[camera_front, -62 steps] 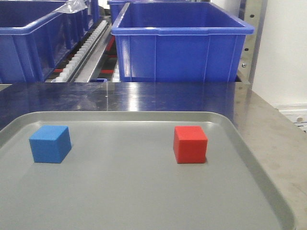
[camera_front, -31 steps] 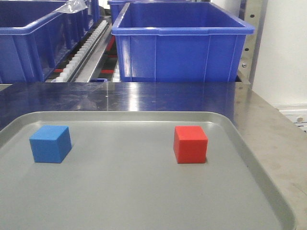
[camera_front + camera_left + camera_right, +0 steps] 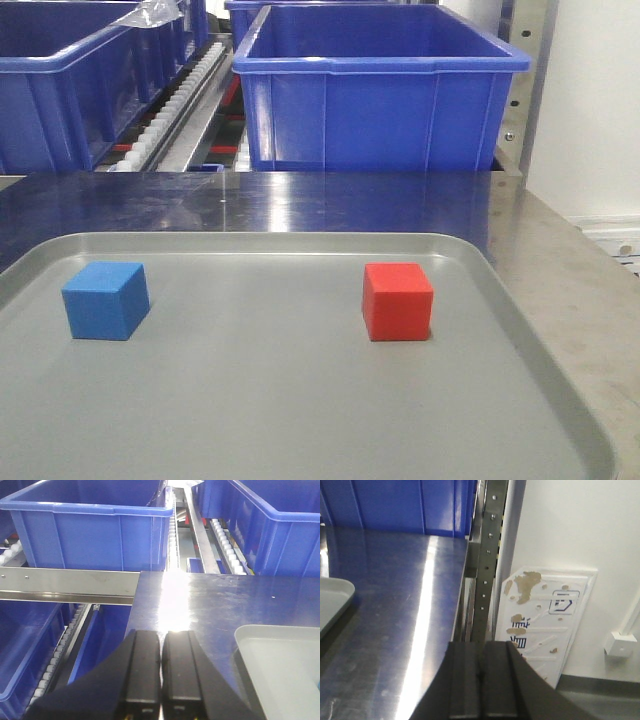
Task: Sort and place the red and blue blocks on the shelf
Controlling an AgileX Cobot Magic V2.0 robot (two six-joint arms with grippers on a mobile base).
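In the front view a blue block (image 3: 105,299) rests at the left of a flat grey tray (image 3: 300,400), and a red block (image 3: 397,300) rests to its right, both upright and apart. Behind the tray stands the shelf with its white roller track (image 3: 180,100) and large blue bins (image 3: 375,95). Neither gripper shows in the front view. My left gripper (image 3: 161,636) is shut and empty over the shiny steel table, left of the tray corner (image 3: 280,655). My right gripper (image 3: 481,647) is shut and empty above the table's right edge.
A second blue bin (image 3: 70,90) stands at the back left. A silver front rail (image 3: 70,585) crosses the left wrist view, with a lower bin (image 3: 25,645) beneath it. A perforated steel upright (image 3: 487,555) and a white wall (image 3: 580,530) bound the right side.
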